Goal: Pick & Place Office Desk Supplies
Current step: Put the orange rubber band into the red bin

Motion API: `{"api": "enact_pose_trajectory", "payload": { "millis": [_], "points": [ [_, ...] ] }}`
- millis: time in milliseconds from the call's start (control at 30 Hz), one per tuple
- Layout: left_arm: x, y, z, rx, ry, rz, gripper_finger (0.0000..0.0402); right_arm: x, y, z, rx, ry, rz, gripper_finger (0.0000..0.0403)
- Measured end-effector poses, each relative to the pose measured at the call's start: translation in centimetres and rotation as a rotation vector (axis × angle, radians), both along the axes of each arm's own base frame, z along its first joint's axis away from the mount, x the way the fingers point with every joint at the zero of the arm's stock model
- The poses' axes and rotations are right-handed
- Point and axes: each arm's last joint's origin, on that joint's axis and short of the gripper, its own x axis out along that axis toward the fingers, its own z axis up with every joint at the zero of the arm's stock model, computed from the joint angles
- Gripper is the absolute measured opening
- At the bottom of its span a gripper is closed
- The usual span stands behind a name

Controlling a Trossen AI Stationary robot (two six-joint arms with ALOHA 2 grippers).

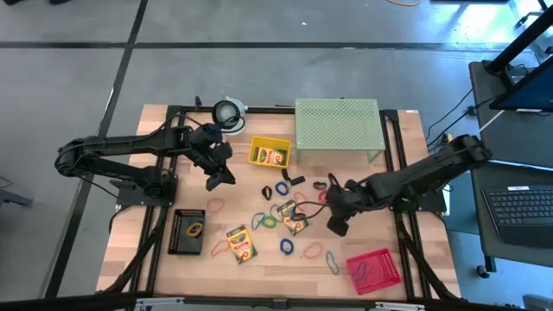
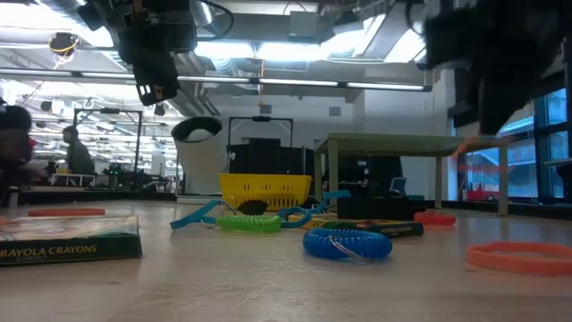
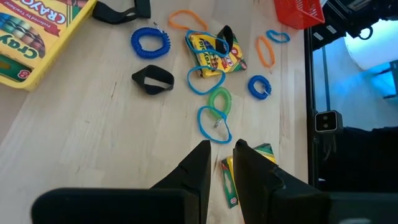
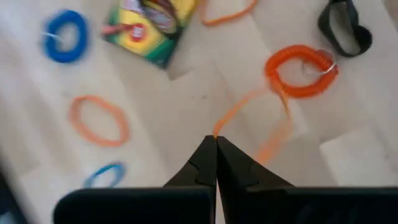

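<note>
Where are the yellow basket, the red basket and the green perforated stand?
yellow basket (image 1: 270, 154): high view, on the crayon box lying inside it.
red basket (image 1: 374, 269): high view, middle of its mesh floor.
green perforated stand (image 1: 337, 123): high view, centre of its top.

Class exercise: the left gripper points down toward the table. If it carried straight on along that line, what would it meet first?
Probably the crayon box lying just past the left gripper in its wrist view. The blue loop beside the green coil lies farther along. Depth is unclear, so bare table is possible.
</note>
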Motion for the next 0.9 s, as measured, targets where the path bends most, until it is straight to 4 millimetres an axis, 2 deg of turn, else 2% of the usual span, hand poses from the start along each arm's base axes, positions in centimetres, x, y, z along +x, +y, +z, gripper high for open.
{"api": "enact_pose_trajectory", "payload": {
  "millis": [167,300,467,900],
  "points": [
    [0.0,0.0,0.0,0.005,-0.003,-0.005,0.0061,-2.0,0.5,2.4,0.147,-0.038,-0.025,0.0],
    [0.0,0.0,0.0,0.01,-0.006,-0.01,0.0061,-3.7,1.7,3.3,0.238,-0.004,-0.019,0.0],
    [0.0,0.0,0.0,0.012,-0.006,-0.011,0.0061,-5.4,4.0,3.4,0.337,0.091,0.022,0.0],
    [0.0,0.0,0.0,0.012,-0.007,-0.011,0.0061,-9.3,10.2,3.2,0.487,0.166,-0.082,0.0]
  ]
}}
